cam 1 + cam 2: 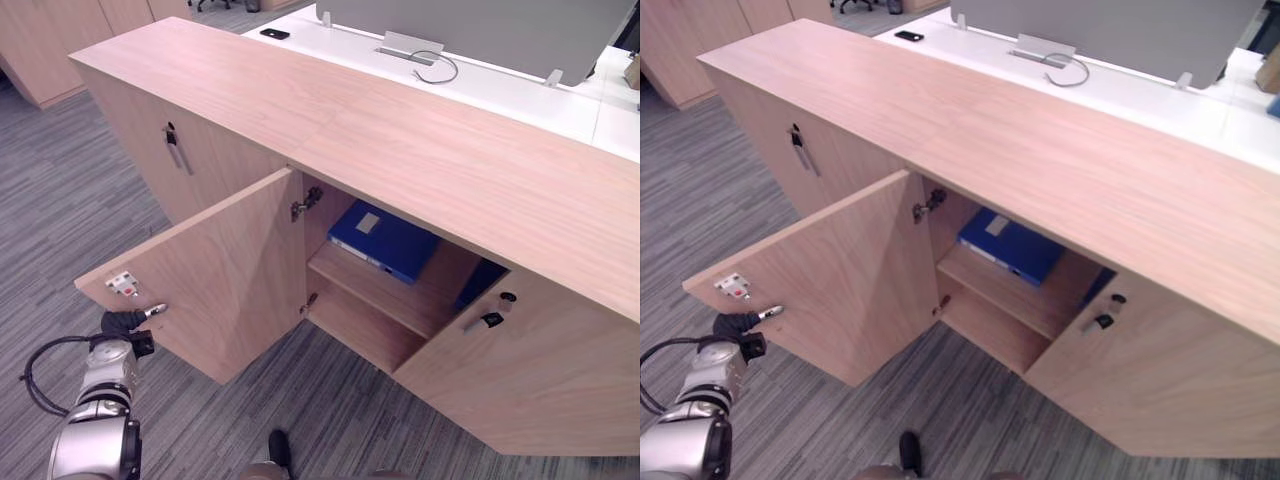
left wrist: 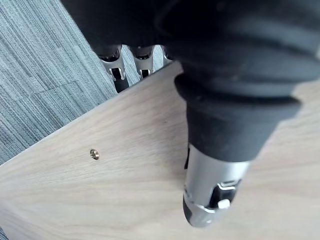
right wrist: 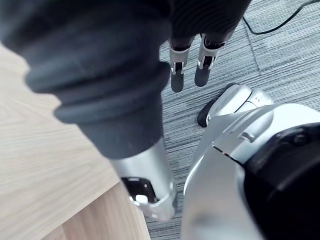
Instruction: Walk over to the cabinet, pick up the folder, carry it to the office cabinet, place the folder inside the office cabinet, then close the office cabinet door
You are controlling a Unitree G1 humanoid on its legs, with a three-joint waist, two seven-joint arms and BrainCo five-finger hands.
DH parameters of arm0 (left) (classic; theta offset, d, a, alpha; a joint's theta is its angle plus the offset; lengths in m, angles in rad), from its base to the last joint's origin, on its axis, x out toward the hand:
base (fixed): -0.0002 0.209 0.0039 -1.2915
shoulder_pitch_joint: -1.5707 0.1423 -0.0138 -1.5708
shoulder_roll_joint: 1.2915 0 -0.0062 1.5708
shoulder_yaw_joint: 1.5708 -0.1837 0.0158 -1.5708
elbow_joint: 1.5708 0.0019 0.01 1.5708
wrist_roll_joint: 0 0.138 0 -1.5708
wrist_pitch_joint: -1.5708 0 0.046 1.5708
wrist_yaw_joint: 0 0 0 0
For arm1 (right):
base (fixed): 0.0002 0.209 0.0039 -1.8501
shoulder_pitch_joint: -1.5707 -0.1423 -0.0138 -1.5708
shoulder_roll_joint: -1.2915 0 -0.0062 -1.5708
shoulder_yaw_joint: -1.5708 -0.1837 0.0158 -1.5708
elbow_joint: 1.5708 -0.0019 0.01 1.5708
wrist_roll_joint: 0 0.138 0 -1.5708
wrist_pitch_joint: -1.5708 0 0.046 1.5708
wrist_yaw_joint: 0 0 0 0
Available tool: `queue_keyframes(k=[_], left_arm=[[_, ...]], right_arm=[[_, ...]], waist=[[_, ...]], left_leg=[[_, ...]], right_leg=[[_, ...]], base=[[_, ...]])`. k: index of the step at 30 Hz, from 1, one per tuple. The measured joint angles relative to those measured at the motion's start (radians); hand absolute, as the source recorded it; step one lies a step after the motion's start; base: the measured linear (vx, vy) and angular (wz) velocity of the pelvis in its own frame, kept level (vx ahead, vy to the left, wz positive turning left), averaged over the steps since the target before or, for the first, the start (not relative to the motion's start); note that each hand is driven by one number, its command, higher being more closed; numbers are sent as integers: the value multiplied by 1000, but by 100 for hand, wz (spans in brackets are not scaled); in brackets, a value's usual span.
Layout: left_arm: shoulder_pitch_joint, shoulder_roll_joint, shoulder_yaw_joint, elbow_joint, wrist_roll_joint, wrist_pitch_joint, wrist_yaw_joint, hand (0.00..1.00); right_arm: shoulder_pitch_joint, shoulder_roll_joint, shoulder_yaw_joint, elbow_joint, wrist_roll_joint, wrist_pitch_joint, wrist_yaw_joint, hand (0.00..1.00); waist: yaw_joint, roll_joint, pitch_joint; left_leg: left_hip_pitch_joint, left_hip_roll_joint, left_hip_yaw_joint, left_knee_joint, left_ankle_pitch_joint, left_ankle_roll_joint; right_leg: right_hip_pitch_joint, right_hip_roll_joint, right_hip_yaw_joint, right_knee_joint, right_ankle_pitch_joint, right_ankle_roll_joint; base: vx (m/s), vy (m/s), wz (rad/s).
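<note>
Blue folder (image 1: 385, 240) flat on cabinet shelf (image 1: 400, 300). Left hand (image 1: 125, 322), fingers straight, at free edge of open door (image 1: 230, 280), likely to push it shut. Right hand (image 3: 179, 70) relaxed, idle.

Open wooden office cabinet (image 1: 450, 170) on grey carpet floor (image 1: 60, 200), blue folder (image 1: 385, 243) lying on its upper shelf (image 1: 400, 300)

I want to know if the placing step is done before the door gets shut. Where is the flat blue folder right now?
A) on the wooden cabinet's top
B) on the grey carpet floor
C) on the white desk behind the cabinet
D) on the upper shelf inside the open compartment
D: the blue folder lies flat on the upper shelf inside the light wooden cabinet, past its open door.
</note>
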Motion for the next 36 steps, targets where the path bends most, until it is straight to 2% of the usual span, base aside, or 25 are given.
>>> queue_keyframes(k=[5,8,11,13,14,17,20,22,24,28,32,33,34,36], left_arm=[[-4,-4,-62,5,4,2,12,0],[-5,-34,-130,-24,11,4,40,0],[81,-60,-246,-213,16,7,54,0],[160,-91,-314,-322,11,-12,50,0],[218,-129,-362,-372,-17,-35,20,0],[325,-216,-457,-464,-80,-61,-41,0],[412,-286,-538,-538,-172,-75,-91,0],[471,-341,-606,-571,-301,-77,-163,0],[501,-371,-650,-579,-365,-72,-202,0],[521,-389,-702,-588,-440,-54,-259,0],[529,-380,-714,-619,-458,-43,-298,0],[535,-380,-712,-631,-457,-43,-310,0],[535,-383,-706,-636,-457,-43,-319,0],[536,-392,-684,-636,-452,-43,-322,0]], right_arm=[[7,7,-2,0,0,4,0,0],[7,9,-24,-1,0,8,1,0],[9,8,-38,-8,0,9,-1,0],[9,4,-38,-21,-1,9,-4,0],[-3,-1,-36,-21,-5,10,-5,0],[-36,-4,-15,-28,-38,10,-9,0],[-55,-16,46,-34,-59,9,-19,0],[-72,-24,100,-38,-84,9,-24,0],[-83,-25,134,-38,-85,8,-24,0],[-91,-30,169,-37,-116,8,-28,0],[-117,-26,177,-16,-123,9,-30,0],[-121,-26,180,-15,-123,9,-30,0],[-124,-27,201,-16,-123,8,-30,0],[-129,-29,222,-16,-123,8,-30,0]], waist=[[2,1,-1],[5,4,-2],[20,3,-4],[23,14,-8],[32,24,-16],[33,27,-17],[32,27,-18],[18,26,-24],[10,24,-29],[1,21,-35],[-2,16,-32],[-4,11,-29],[-7,11,-29],[-8,12,-30]], left_leg=[[-2,-5,7,-1,2,1],[-14,-13,-8,-1,1,3],[-51,-36,-40,-1,19,1],[-59,-47,-60,-1,24,2],[-60,-48,-61,-1,30,8],[-67,-53,-64,-1,35,15],[-73,-63,-63,-1,36,16],[-73,-74,-59,-1,36,18],[-73,-82,-55,-1,35,20],[-70,-88,-44,0,29,29],[-54,-83,-12,0,20,42],[-41,-78,6,0,19,41],[-29,-69,22,0,10,41],[-12,-45,54,0,-4,32]], right_leg=[[-7,-7,0,1,1,3],[-8,-13,-2,-3,-2,8],[-16,-32,-7,-28,-26,41],[-13,-38,-21,-32,-35,45],[-12,-39,-23,-32,-45,49],[-17,-39,-16,-33,-45,49],[-26,-46,0,-35,-45,49],[-28,-59,4,-41,-45,49],[-31,-67,8,-41,-45,49],[-34,-71,27,-42,-45,49],[-39,-72,52,-31,-42,47],[-39,-71,58,-26,-35,59],[-39,-70,32,-22,-26,71],[-41,-63,-63,-21,-7,70]], base=[[-86,30,-6],[-103,23,15],[-137,26,37],[-85,17,28],[-74,20,11],[-104,39,6],[-46,57,-7],[-7,74,-16],[10,55,-12],[26,22,-8],[45,-17,-24],[67,-49,-53],[67,-63,-55],[45,-65,-56]])
